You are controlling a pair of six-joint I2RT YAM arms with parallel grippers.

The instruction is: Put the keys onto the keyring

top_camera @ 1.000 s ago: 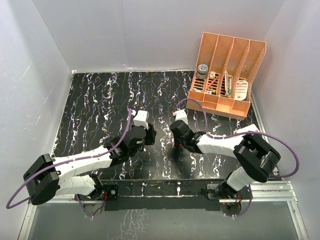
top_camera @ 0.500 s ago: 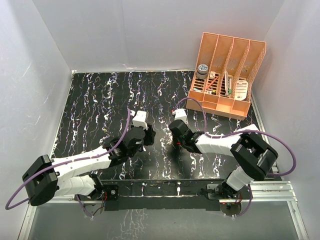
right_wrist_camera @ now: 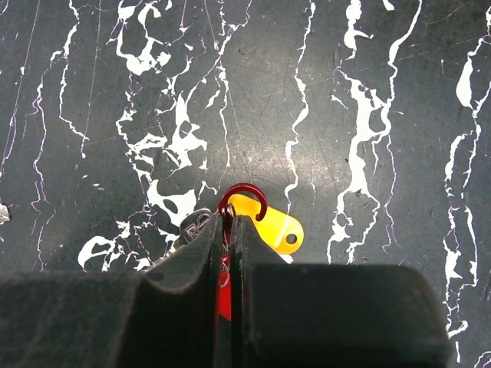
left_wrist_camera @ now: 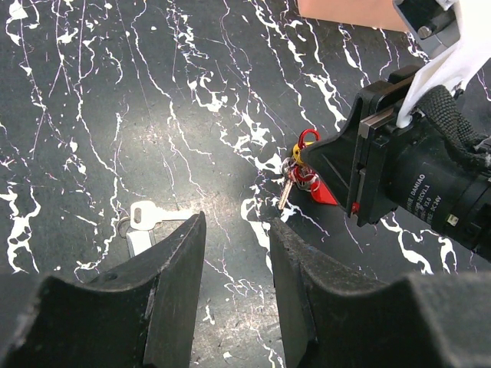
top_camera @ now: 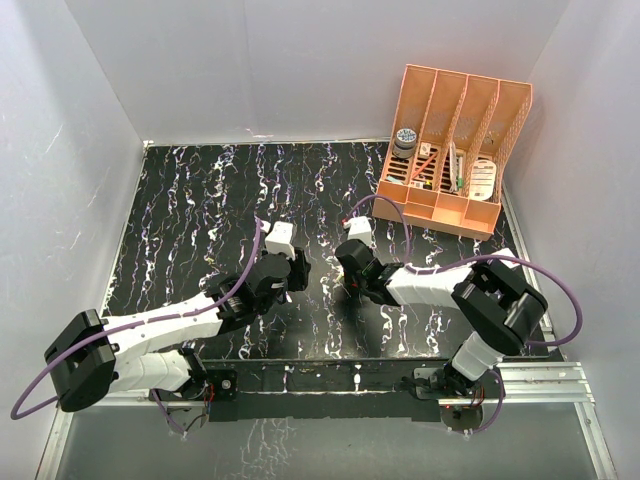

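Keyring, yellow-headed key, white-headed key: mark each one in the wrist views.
keyring (right_wrist_camera: 245, 186), right wrist view, top of the red wire loop.
yellow-headed key (right_wrist_camera: 278, 228), right wrist view, on the plastic head.
white-headed key (left_wrist_camera: 143, 214), left wrist view, on the head.

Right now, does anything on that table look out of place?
One small silver key with a white head lies apart from the bunch of keys on the thin red wire keyring pinched in the right jaws.

left arm (top_camera: 170, 322) and right arm (top_camera: 430, 285): white shells, black joints, each trailing a looping purple cable (top_camera: 28, 388). left gripper (left_wrist_camera: 236, 230) fingers (left_wrist_camera: 173, 291) matte black, wedge-shaped. white "damiao" lettering (left_wrist_camera: 426, 201) on the right arm's black housing.
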